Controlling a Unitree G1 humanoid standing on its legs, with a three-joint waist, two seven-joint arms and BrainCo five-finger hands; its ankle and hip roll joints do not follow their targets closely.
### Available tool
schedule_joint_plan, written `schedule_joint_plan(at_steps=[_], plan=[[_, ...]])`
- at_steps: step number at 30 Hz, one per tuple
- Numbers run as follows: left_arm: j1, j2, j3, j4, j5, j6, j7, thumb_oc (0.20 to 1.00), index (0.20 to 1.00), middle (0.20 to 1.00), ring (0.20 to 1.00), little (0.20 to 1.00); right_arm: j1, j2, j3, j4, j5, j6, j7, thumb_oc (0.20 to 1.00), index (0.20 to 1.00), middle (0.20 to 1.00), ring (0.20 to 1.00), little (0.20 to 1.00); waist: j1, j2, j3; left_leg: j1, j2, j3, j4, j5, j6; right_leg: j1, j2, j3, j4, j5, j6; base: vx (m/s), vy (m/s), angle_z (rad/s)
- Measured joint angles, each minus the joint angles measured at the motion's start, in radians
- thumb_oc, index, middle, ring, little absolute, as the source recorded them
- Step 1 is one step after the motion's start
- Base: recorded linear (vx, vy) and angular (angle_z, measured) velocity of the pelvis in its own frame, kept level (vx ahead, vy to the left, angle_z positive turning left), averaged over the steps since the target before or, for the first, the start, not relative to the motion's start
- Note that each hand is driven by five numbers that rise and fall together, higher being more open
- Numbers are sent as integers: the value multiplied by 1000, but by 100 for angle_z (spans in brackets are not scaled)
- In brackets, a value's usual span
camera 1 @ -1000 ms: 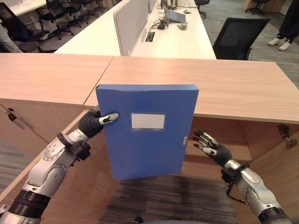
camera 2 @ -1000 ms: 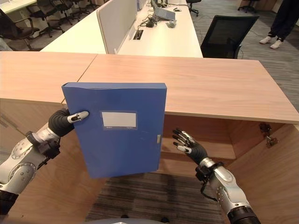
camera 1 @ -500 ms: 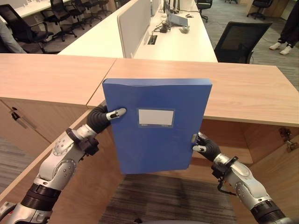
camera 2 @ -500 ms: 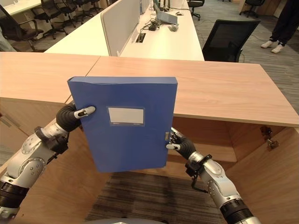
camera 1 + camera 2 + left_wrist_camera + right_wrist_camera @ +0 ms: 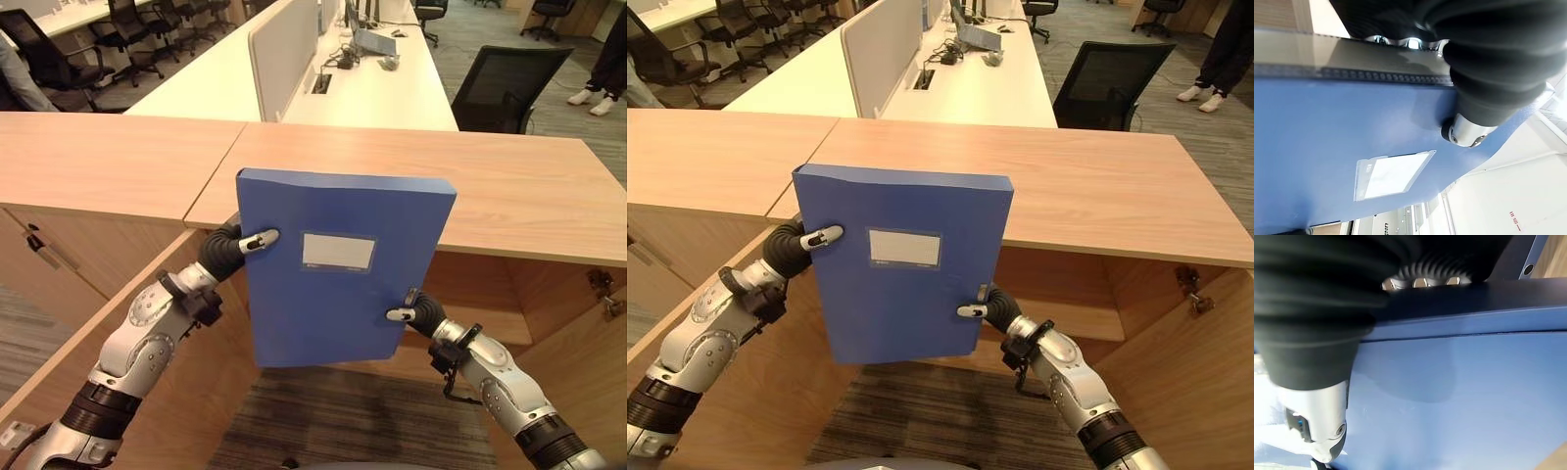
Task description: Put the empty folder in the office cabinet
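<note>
A blue box folder (image 5: 343,304) with a white label stands upright in the air before the open wooden cabinet (image 5: 490,333) under the counter. My left hand (image 5: 230,245) grips its left edge, the thumb lying on the front face. My right hand (image 5: 416,311) is around the lower right edge by the clasp, still open, thumb also on the front, its fingers behind the folder. The left wrist view shows the folder's face (image 5: 1327,137) under my thumb (image 5: 1464,132). The right wrist view shows the blue face (image 5: 1474,396) beside the thumb (image 5: 1317,426).
A long wooden counter top (image 5: 529,191) runs across above the cabinet. The cabinet's doors stand open at both sides, with a hinge (image 5: 600,284) on the right. Behind are white desks (image 5: 392,88), a black chair (image 5: 505,88) and a person's legs (image 5: 607,59).
My right hand, open and apart from the folder a second ago, has come up to its right edge but not yet closed on it. The folder has shifted rightward, held by my left hand only.
</note>
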Motion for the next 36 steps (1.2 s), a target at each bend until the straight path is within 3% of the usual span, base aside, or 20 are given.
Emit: schedule_joint_plan(at_steps=[5, 6, 7, 8, 24, 25, 26, 27, 28, 33, 36], plan=[[-6, -1, -24, 16, 0, 12, 6, 200, 200, 200, 200, 200, 0, -3, 26, 1, -9, 2, -5, 1000, 1000, 1000, 1000, 1000, 0, 0, 0, -1, 0, 0, 0, 0, 0, -1, 0, 0, 0, 0, 0, 0, 0, 0], [-6, 0, -24, 16, 0, 15, 6, 200, 200, 200, 200, 200, 0, -4, 29, 2, -9, 3, -6, 818, 818, 818, 818, 818, 0, 0, 0, -1, 0, 0, 0, 0, 0, -1, 0, 0, 0, 0, 0, 0, 0, 0], [-6, 0, -24, 16, 0, 16, 7, 200, 200, 200, 200, 200, 0, -4, 30, 2, -9, 3, -6, 225, 225, 225, 225, 225, 0, 0, 0, -1, 0, 0, 0, 0, 0, -1, 0, 0, 0, 0, 0, 0, 0, 0], [-6, 0, -24, 16, 0, 18, 7, 200, 200, 200, 200, 200, 0, -4, 30, 2, -9, 3, -6, 200, 200, 200, 200, 200, 1, 0, 0, -1, 0, 0, 0, 0, 0, 0, 0, 0, 0, 0, 0, 0, 0, 0], [3, -31, -10, 22, -2, 39, 16, 213, 213, 213, 213, 213, 0, -11, 20, 1, -31, 1, -7, 200, 200, 200, 200, 200, 1, 0, 0, -7, 0, -5, 0, 0, 0, -3, 0, -5, -1, 0, 0, 0, 0, 0], [3, -35, -10, 24, -2, 39, 16, 344, 344, 344, 344, 344, 0, -11, 18, 1, -33, 1, -7, 200, 200, 200, 200, 200, 1, 0, 0, -7, 0, -6, 0, 0, 0, -3, 0, -5, -1, 0, 0, 0, 0, 0], [9, -40, -6, 25, -1, 39, 16, 391, 391, 391, 391, 391, -1, -11, 16, 1, -39, 1, -7, 200, 200, 200, 200, 200, 1, 0, 0, -7, 0, -6, 0, 0, 0, -3, 0, -5, -1, 0, 0, 0, 0, 0], [13, -41, -5, 25, -1, 39, 16, 539, 539, 539, 539, 539, 0, -11, 16, 1, -43, 2, -7, 200, 200, 200, 200, 200, 1, 0, 0, -8, 0, -6, 0, 0, 0, -3, 0, -5, -1, 0, 0, 0, 0, 0], [17, -41, -3, 25, -1, 39, 16, 1000, 1000, 1000, 1000, 1000, 0, -11, 13, 1, -47, 2, -6, 200, 200, 200, 200, 200, 1, -1, 0, -8, 0, -6, 0, 0, 0, -3, 0, -5, -1, 0, 0, 0, 0, 0], [37, -88, 15, 22, -1, 31, 0, 1000, 1000, 1000, 1000, 1000, 0, -9, 22, 2, -48, 15, 16, 200, 200, 200, 200, 200, 3, -4, 3, -9, 0, -7, 0, 0, 0, -3, 0, -6, -1, 0, 0, 0, 0, 0], [76, -169, 82, 15, 41, 4, -2, 1000, 1000, 1000, 1000, 1000, 0, -7, 31, 6, -92, 17, 40, 200, 200, 200, 200, 200, 1, -11, 7, -12, 0, -8, 0, 0, 0, -5, 1, -7, -2, 0, 0, 0, 0, 0]])
